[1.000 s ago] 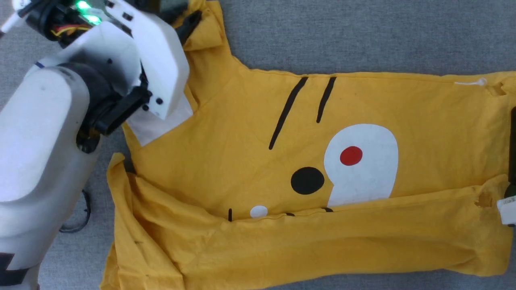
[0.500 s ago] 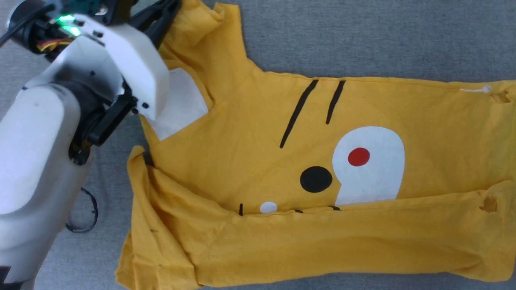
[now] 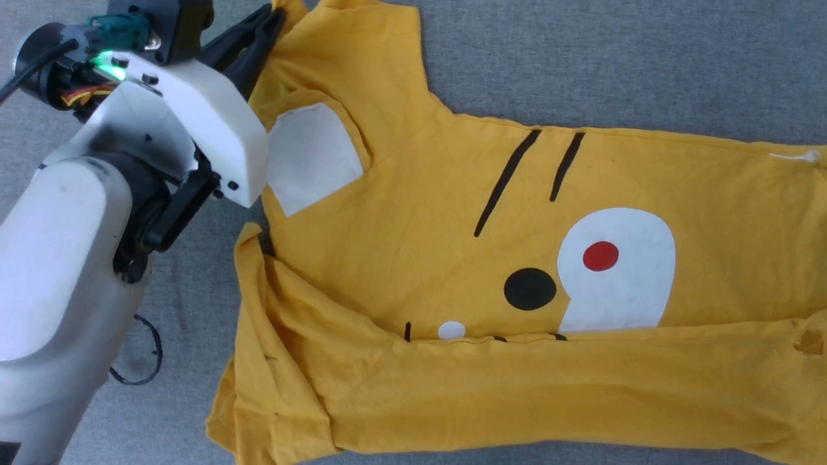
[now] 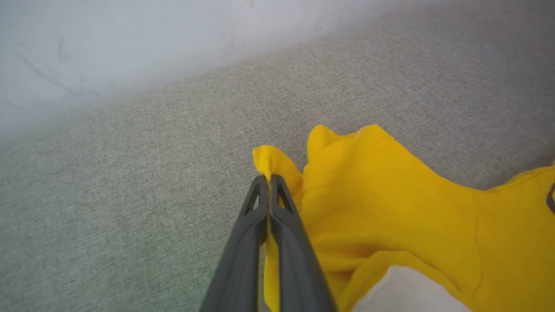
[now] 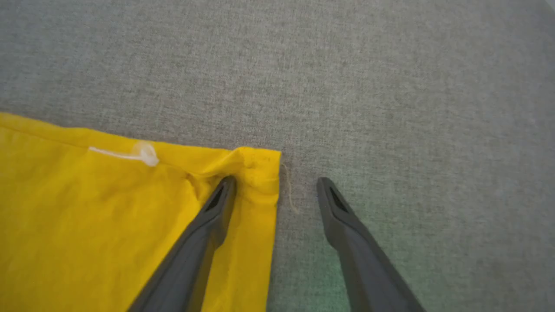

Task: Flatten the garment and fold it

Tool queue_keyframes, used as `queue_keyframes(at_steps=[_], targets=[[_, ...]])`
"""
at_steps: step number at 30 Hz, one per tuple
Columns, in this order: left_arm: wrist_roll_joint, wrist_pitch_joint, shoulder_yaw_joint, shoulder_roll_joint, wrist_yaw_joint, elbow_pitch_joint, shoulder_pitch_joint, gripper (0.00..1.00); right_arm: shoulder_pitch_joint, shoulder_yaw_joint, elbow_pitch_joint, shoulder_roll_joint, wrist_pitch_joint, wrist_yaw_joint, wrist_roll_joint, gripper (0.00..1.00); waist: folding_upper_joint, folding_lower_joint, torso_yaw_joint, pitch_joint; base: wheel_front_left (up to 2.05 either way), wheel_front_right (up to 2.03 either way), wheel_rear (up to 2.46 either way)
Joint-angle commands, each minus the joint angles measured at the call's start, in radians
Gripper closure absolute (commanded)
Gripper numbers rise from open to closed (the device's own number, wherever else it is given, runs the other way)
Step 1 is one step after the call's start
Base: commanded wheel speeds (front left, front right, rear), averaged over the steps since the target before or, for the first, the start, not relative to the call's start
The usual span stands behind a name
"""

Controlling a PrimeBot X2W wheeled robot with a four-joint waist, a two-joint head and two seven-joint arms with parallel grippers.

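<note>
Lying on the grey surface [image 3: 614, 58] in the head view, the garment [image 3: 413, 258] has a sleeve [image 3: 349, 58] grasped by the left pincer [image 3: 270, 22] (left wrist view: clenched toward the surface's far edge), while the right wrist view shows the right pincer [image 5: 277, 182] released astride its corner [image 5: 260, 164].

You're in what reads as a lab test bay: grey woven fabric work surface [image 3: 614, 51], plain scuffed white wall [image 4: 108, 47] behind it, loose black cable [image 3: 152, 352] on it.
</note>
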Motion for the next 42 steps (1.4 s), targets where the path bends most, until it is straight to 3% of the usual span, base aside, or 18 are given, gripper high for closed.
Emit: queue_keyframes(at_steps=[1,2,3,4,14,22,35,42], targets=[[-0.004,-0.006,-0.002,-0.006,0.005,0.0,0.003,1.0,-0.003,0.023,0.011,0.0,0.034,-0.001,0.027,0.0,0.0,0.0,0.004,0.002,0.0,0.0,0.0],[-0.004,-0.005,-0.003,-0.007,0.005,0.002,0.002,1.0,-0.006,0.027,0.012,0.005,0.049,-0.001,0.051,0.38,0.0,0.0,0.004,0.003,0.0,0.0,0.0],[-0.004,-0.005,-0.004,-0.007,0.004,0.003,0.001,1.0,-0.012,0.028,0.012,0.007,0.057,-0.001,0.066,0.59,0.0,0.0,0.004,0.003,0.0,0.0,0.0],[-0.003,-0.008,-0.004,-0.008,0.005,0.004,-0.002,1.0,-0.018,0.031,0.013,-0.001,0.06,-0.001,0.069,1.0,0.0,0.0,0.005,0.003,0.0,0.0,0.0],[0.064,-0.179,0.054,0.004,0.047,0.004,-0.017,1.0,-0.078,0.004,0.053,-0.019,-0.075,-0.001,0.053,1.0,0.0,0.0,0.002,-0.021,0.0,0.0,0.0],[0.052,-0.271,0.112,0.042,0.082,-0.049,0.086,1.0,-0.06,-0.027,0.046,-0.016,-0.155,-0.001,0.054,1.0,0.0,0.0,0.003,-0.103,0.0,0.0,0.0],[-0.081,-0.455,0.244,0.044,0.162,-0.314,0.503,1.0,0.143,-0.052,0.011,0.099,-0.258,-0.001,0.064,1.0,0.0,0.0,0.009,-0.275,0.0,0.0,0.0],[-0.153,-0.515,0.277,0.028,0.177,-0.365,0.74,1.0,0.249,-0.073,0.028,0.162,-0.28,-0.001,0.085,1.0,0.0,0.0,0.016,-0.301,0.0,0.0,0.0]])
